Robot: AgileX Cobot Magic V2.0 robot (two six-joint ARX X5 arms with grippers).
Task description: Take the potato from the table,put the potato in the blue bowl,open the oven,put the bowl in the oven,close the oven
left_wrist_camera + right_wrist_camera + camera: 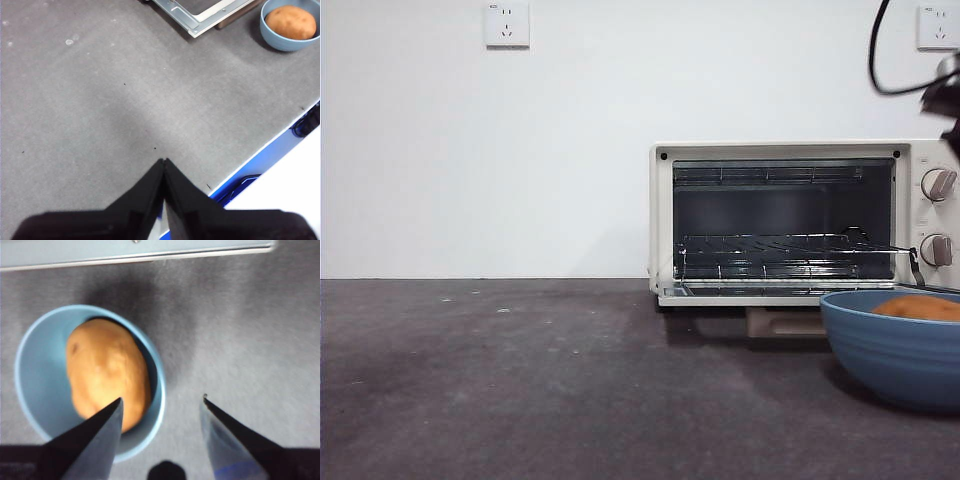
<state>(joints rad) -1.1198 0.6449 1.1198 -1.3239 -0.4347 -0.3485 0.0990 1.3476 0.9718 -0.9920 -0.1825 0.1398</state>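
The orange-brown potato [107, 375] lies inside the blue bowl [37, 375], which stands on the table [520, 380] at the front right, just before the oven [800, 220]. The oven's door is folded down flat [200, 12] and its wire rack [780, 245] shows inside. My right gripper [162, 402] hangs open above the bowl's rim, one finger over the bowl and the other over bare table. In the front view it shows only as a dark tip [945, 95] at the top right. My left gripper [164, 162] is shut with nothing in it, above bare table near the front edge.
Two wall sockets [507, 24] sit on the white wall behind. The table's edge [260, 150] with blue trim and cables runs close beside the left gripper. A wide stretch of grey table lies left of the oven.
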